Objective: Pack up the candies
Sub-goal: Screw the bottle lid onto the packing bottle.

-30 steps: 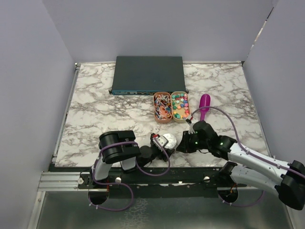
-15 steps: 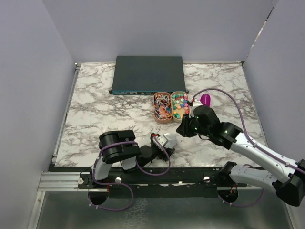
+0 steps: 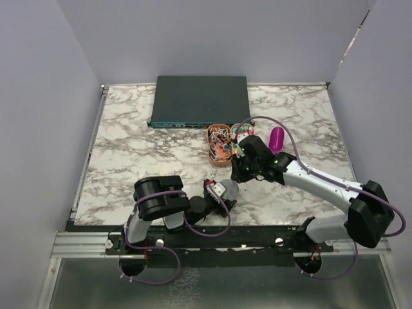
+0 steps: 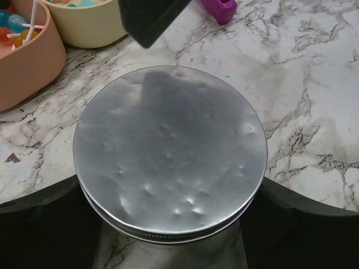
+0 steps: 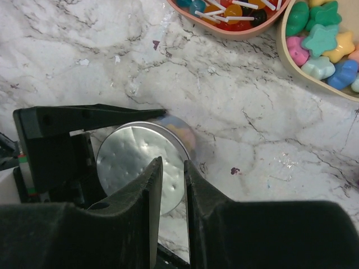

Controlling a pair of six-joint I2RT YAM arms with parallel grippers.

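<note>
Left pincer [image 4: 168, 221]: clamped on the lidded jar [image 4: 168, 151], on the tabletop [image 3: 129, 148]
Right pincer [image 5: 172, 165]: fingers narrowly apart, empty, just above the jar
Candies [image 5: 322, 39]: many lie in the cream dish [image 5: 285, 47]
Progress: jar capped, packing seems nearly done; purple scoop [image 3: 276, 139] idle

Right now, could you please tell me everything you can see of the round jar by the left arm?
The round jar is clear, with candies inside and its lid on. The lid is dull metal, scratched and dimpled, with a rolled rim. It sits upright on the marble table near the front edge, just short of the peach bowl. The left hand grips it, one finger against each side. The right hand hovers above the lid.
</note>
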